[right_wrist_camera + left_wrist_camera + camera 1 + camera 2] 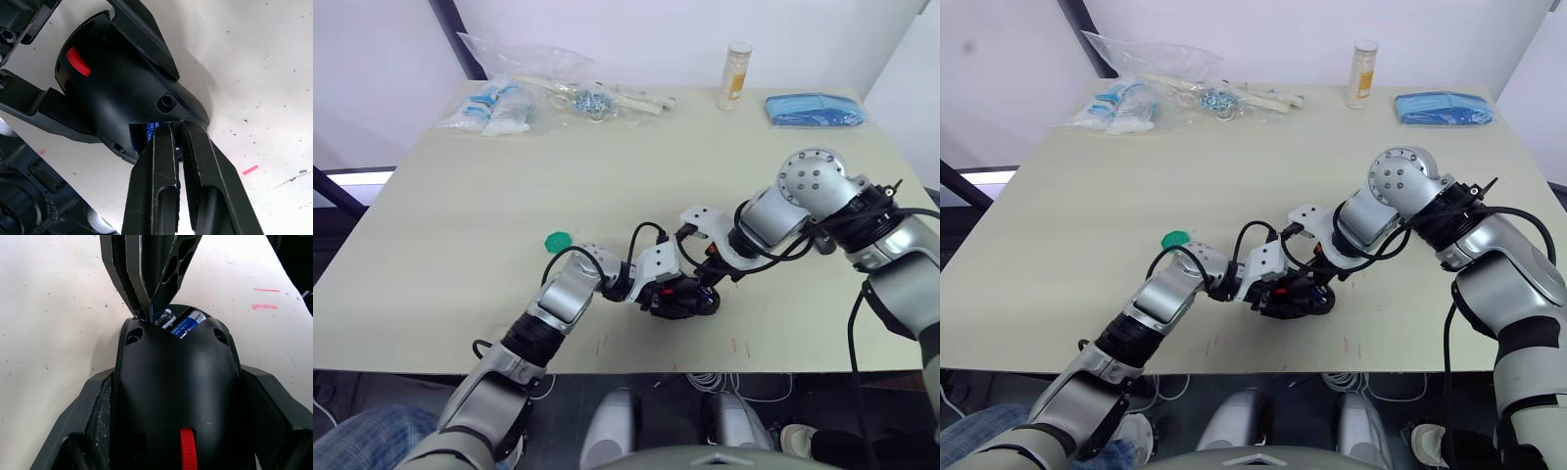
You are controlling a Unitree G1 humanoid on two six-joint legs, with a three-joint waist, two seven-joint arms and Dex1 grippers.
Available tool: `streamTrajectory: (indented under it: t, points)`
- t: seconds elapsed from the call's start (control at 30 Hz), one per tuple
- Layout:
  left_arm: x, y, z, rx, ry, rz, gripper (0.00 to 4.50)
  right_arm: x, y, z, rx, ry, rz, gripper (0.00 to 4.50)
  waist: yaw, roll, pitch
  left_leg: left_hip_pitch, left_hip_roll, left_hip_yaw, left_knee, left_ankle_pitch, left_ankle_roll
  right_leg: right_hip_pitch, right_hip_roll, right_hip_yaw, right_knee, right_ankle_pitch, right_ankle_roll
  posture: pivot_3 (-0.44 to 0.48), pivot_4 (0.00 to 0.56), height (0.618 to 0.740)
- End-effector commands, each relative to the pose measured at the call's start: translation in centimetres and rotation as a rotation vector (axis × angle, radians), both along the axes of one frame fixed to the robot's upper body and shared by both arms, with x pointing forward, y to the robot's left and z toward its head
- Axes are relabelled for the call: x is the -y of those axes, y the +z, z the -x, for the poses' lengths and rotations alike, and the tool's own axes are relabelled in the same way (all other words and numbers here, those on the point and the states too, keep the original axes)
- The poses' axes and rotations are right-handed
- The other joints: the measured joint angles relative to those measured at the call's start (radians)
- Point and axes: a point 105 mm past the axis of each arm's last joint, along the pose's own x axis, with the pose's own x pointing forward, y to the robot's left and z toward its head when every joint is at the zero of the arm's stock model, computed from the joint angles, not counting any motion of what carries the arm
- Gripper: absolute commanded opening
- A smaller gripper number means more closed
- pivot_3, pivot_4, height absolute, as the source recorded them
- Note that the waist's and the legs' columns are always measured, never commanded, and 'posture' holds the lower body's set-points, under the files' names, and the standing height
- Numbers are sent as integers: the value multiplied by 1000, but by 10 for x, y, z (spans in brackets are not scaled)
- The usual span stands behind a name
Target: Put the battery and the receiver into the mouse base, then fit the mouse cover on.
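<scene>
- My left gripper point(176, 440) has its fingers point(98, 421) closed on both flanks of the mouse base point(176, 396), which sits near the front edge of the table point(460, 196).
- My right gripper point(178, 132) has its fingers point(156, 166) almost together, tips at the open rear compartment; I cannot tell if something small is pinched between them.
- The battery point(186, 324) lies inside that compartment, only partly visible.
- I judge the mouse base light, stiff and smooth, so it may slip; holding it by the sides seems right to me.
- The battery looks hard and would roll if it came loose.
- I cannot make out the receiver or the mouse cover, and in the head views the arms hide most of the mouse base.
- A green disc point(557, 240) lies just beside my left arm.
</scene>
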Motion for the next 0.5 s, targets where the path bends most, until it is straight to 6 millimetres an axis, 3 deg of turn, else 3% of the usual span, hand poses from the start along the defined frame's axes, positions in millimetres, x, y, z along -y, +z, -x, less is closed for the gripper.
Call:
streamTrajectory:
  t: [0.03,0.33,0.5]
  points:
    - [1,-13,7,-35,-9,-39,2938,3,5,3,14,17,-18,0,1,0,0,0,0,0,0,0,0,0,0,0,0,0,0,0,150,740]
    - [0,-13,8,-38,-9,-38,2938,11,1,11,26,30,-24,0,1,0,0,0,0,0,0,0,0,0,0,0,-1,0,0,0,150,740]
    - [0,-13,7,-41,-6,-37,2938,10,3,6,87,14,-51,0,1,0,0,0,0,0,0,0,0,0,0,0,-1,0,0,0,150,740]
